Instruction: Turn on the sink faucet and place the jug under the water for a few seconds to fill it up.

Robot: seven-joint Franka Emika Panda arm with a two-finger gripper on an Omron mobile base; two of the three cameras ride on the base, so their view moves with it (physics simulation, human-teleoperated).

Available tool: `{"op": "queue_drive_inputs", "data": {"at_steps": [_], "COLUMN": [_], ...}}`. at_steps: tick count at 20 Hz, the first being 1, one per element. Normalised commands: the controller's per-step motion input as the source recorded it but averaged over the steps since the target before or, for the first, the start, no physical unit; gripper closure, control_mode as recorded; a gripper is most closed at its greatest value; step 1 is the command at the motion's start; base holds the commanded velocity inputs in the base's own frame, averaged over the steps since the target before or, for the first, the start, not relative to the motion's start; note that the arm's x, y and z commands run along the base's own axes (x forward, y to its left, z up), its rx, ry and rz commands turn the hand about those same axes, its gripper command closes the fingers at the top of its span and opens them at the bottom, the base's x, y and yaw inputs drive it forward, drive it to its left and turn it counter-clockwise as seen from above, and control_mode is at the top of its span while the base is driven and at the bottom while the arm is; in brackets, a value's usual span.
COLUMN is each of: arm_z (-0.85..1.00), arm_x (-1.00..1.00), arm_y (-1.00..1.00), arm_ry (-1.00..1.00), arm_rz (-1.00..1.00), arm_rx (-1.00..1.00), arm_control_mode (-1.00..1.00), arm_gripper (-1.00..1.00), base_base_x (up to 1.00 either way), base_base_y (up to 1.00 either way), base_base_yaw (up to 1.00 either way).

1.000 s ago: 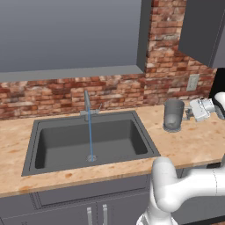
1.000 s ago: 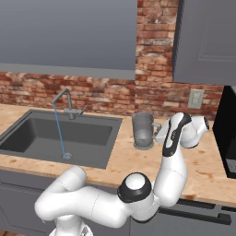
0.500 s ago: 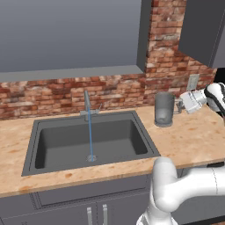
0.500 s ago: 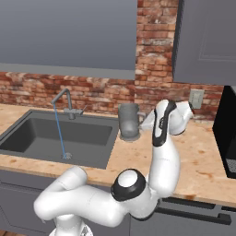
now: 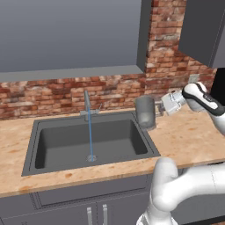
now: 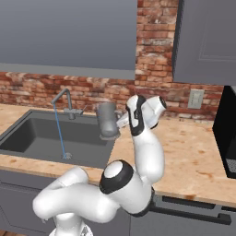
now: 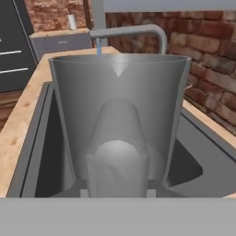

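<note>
Over the right-hand rim of the sink [image 5: 30, 151], the gripper [image 5: 161, 107] is holding the jug [image 5: 145, 112] by its looped side handle, jaws narrowed on it. From the hand view the jug [image 7: 119, 129] is standing upright right in front of the camera, its handle facing the hand, and the fingertips themselves are showing at the bottom, one on each side of the handle. In both base views the jug [image 6: 107, 120] is hanging clear of the counter [image 5: 189, 136], raised above the edge where the basin meets the worktop, its base not touching either. To its left, well apart from it, the sink faucet [image 5: 87, 103] is standing at the back rim of the basin, and the water [image 5: 90, 134] is running from its spout as a thin straight stream down to the round drain [image 5: 91, 157]. The jug is sitting well to the right of that stream, not under it. Behind everything a brick wall [image 5: 52, 94] is running along the back of the counter
</note>
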Motion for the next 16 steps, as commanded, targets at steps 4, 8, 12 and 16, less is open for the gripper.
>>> {"op": "queue_drive_inputs", "data": {"at_steps": [4, 8, 12, 16], "arm_z": [-0.04, -0.03, -0.13, -0.28], "arm_x": [0.0, 0.0, 0.0, 0.0], "arm_y": [1.0, 1.0, 1.0, 0.94], "arm_ry": [0.02, 0.0, 0.0, 0.01], "arm_rz": [0.0, 0.0, 0.0, 0.0], "arm_rx": [-0.03, -0.02, -0.03, -0.04], "arm_control_mode": [-1.0, -1.0, -1.0, -1.0], "arm_gripper": [1.0, 1.0, 1.0, 1.0], "base_base_x": [0.0, 0.0, 0.0, 0.0], "base_base_y": [0.0, 0.0, 0.0, 0.0], "base_base_yaw": [0.0, 0.0, 0.0, 0.0]}}
